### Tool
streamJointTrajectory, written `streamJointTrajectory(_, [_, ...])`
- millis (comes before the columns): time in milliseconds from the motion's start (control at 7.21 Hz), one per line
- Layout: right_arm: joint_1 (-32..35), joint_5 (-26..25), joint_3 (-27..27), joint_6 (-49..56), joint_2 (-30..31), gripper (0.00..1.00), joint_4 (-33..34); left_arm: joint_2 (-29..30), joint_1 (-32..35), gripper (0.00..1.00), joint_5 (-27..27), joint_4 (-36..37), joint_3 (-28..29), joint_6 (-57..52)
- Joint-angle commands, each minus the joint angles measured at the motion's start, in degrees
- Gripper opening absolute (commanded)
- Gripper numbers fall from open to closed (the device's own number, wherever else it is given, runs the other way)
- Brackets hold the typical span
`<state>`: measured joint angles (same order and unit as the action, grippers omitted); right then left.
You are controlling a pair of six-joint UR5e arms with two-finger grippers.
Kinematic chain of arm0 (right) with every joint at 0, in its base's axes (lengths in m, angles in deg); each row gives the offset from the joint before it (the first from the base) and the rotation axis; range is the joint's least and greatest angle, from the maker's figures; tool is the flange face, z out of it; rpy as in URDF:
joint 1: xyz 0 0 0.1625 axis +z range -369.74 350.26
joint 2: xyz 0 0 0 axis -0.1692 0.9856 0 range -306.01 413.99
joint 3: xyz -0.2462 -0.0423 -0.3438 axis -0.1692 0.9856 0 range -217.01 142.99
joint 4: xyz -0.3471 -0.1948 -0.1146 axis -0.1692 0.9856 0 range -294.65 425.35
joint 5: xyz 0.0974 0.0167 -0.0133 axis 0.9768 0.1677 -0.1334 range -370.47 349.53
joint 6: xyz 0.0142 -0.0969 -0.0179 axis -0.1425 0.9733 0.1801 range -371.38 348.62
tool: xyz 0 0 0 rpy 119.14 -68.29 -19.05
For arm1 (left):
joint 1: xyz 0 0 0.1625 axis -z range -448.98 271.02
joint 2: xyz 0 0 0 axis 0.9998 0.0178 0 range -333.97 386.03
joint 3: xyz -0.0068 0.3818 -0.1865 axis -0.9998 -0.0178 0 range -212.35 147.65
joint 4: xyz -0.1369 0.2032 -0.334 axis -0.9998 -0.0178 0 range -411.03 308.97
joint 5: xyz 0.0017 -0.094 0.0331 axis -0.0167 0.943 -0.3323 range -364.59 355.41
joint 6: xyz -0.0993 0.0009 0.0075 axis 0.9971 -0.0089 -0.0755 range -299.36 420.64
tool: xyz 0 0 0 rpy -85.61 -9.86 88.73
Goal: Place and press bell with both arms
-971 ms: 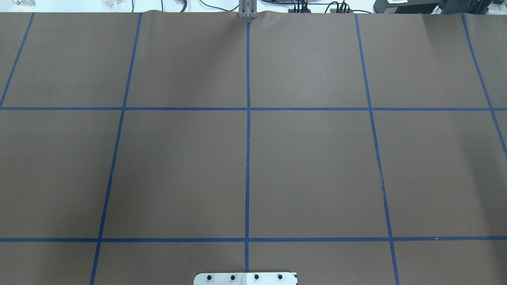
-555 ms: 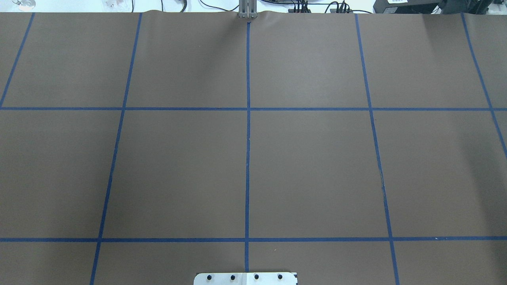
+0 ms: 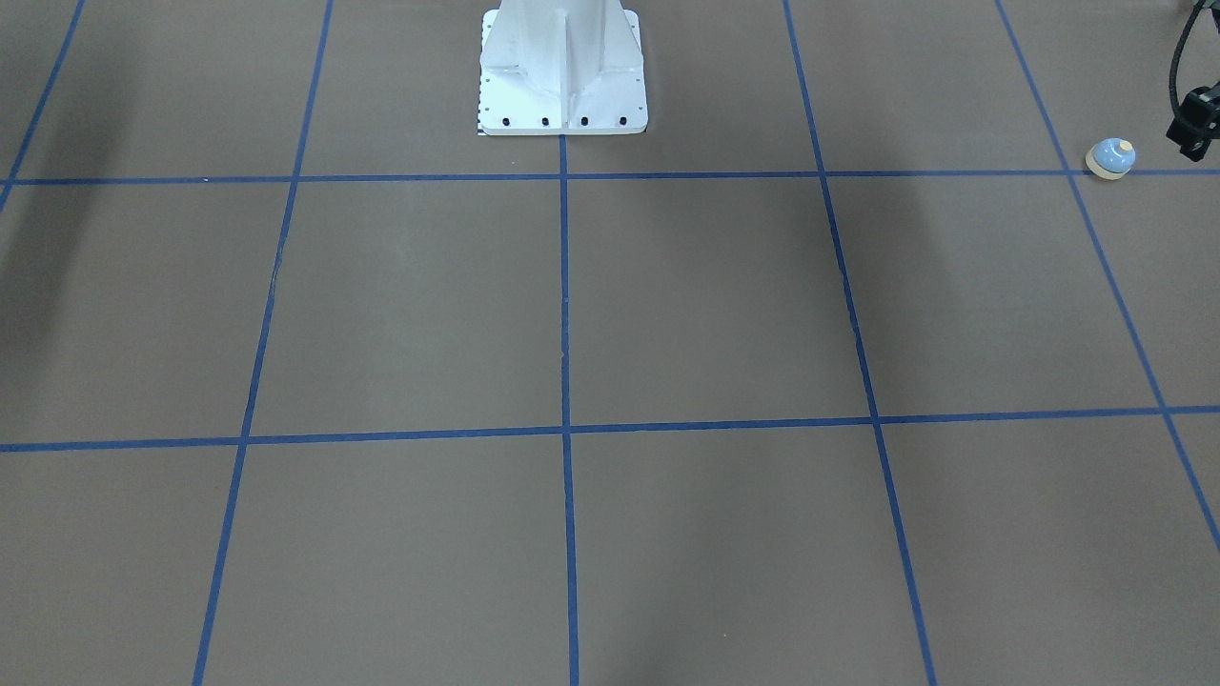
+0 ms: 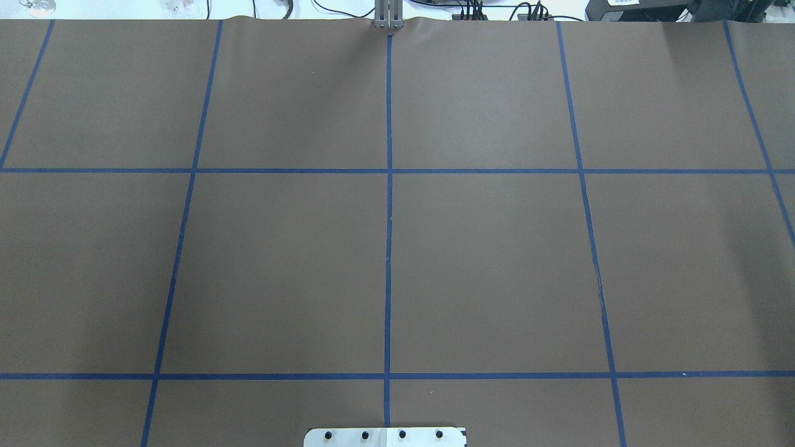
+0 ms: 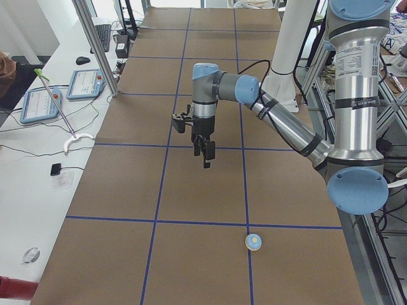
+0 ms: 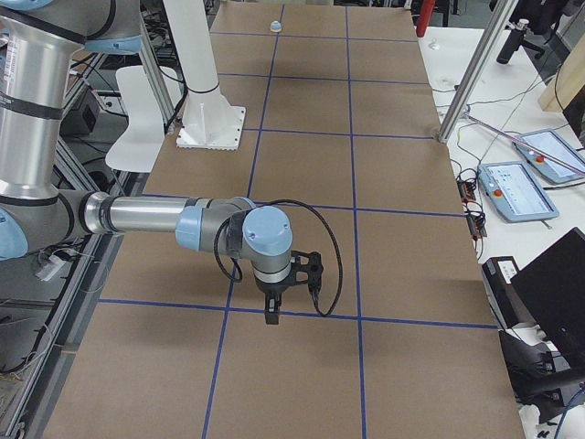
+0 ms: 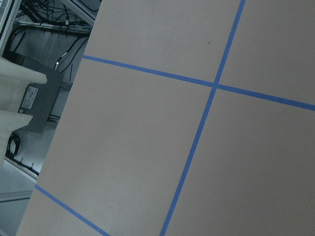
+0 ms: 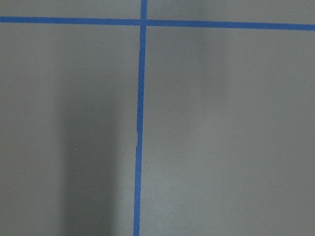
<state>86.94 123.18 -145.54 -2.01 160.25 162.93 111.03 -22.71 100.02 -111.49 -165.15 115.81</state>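
Note:
The light-blue bell (image 3: 1111, 158) with its cream button stands upright on a blue tape line near the table's end on my left side. It also shows in the exterior left view (image 5: 254, 241) and far off in the exterior right view (image 6: 275, 26). My left gripper (image 5: 203, 154) hangs fingers-down above the table, apart from the bell. A black part of that wrist (image 3: 1196, 124) shows at the front view's edge. My right gripper (image 6: 271, 314) hangs well above the table's other end. The left one is open, but I cannot tell whether the right one is. The overhead and both wrist views show neither bell nor fingers.
The white pedestal (image 3: 562, 71) stands at the robot's side of the brown table with its blue tape grid. Aluminium posts (image 5: 95, 44) and tablets (image 5: 44, 105) line the operators' bench. A laptop (image 6: 548, 293) sits beyond the table's edge.

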Motion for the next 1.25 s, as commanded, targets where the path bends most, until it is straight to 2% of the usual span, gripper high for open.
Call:
streamJointTrajectory(0, [0.0, -0.06, 0.34, -0.05, 0.01, 1.0, -0.03, -3.16, -8.75, 1.0, -4.13, 0.34, -0.53, 23.39])
streamJointTrajectory(277, [0.0, -0.23, 0.61, -0.05, 0.0, 1.0, 0.14, -7.37, -15.53, 1.0, -9.74, 0.43, -0.18, 41.0])
streamJointTrajectory(555, [0.0, -0.32, 0.61, 0.03, 0.18, 1.0, 0.15, -13.0, -23.52, 1.0, -12.13, 0.87, 0.61, 59.34])
streamJointTrajectory(832, [-0.09, -0.32, 0.78, 0.12, 0.09, 1.0, 0.06, -12.67, -34.31, 1.0, -11.97, 4.03, 6.55, 78.59])
streamJointTrajectory(1110, [-0.09, 0.2, 0.69, 0.03, 0.09, 1.0, 0.15, -12.14, -38.83, 1.0, -11.71, 3.6, 13.75, 87.79])
